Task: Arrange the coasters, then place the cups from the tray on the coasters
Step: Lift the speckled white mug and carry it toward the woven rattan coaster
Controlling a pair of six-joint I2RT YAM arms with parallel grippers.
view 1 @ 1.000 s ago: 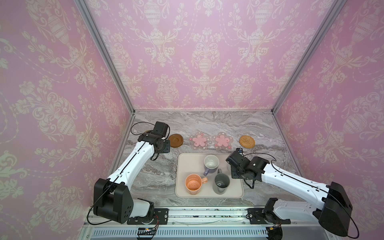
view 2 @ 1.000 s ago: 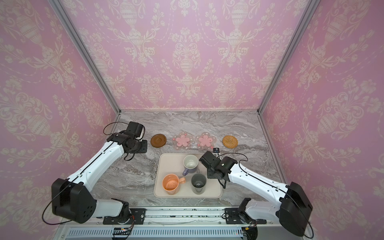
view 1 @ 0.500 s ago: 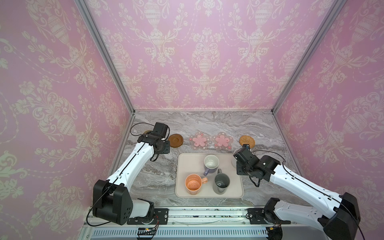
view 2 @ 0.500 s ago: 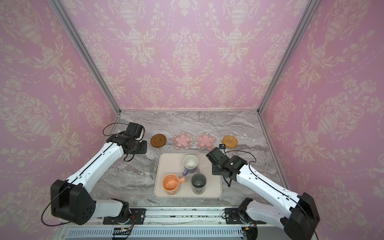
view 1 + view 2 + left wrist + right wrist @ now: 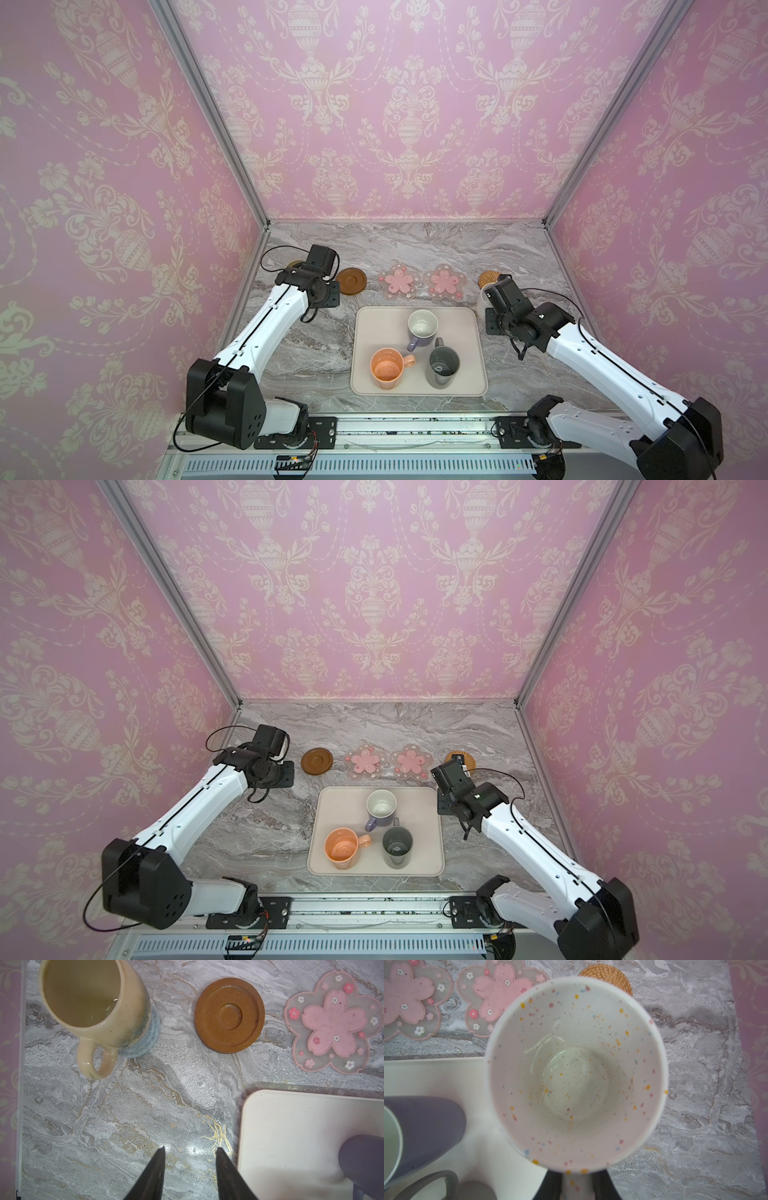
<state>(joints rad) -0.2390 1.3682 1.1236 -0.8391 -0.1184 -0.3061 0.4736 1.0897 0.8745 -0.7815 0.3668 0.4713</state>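
So the right gripper (image 5: 574,1186) has just swung off the tray (image 5: 436,1076), jaws clamped on the handle of the speckled mug (image 5: 577,1072), with the rattan coaster (image 5: 608,974) peeking out just beyond it, so set-down looks next, while the left gripper (image 5: 190,1159) has its jaws apart, empty.

I have the two top views mounted high at the front, side by side, looking down and back over the whole table (image 5: 415,245); they share nearly everything. My left wrist camera looks down from close above the table at the brown coaster (image 5: 229,1015). My right wrist camera sits so near the speckled mug (image 5: 577,1076) that it fills the middle of the view. Both wrist views catch the tray (image 5: 291,1126), the left with one flower coaster (image 5: 332,1022), the right with two.
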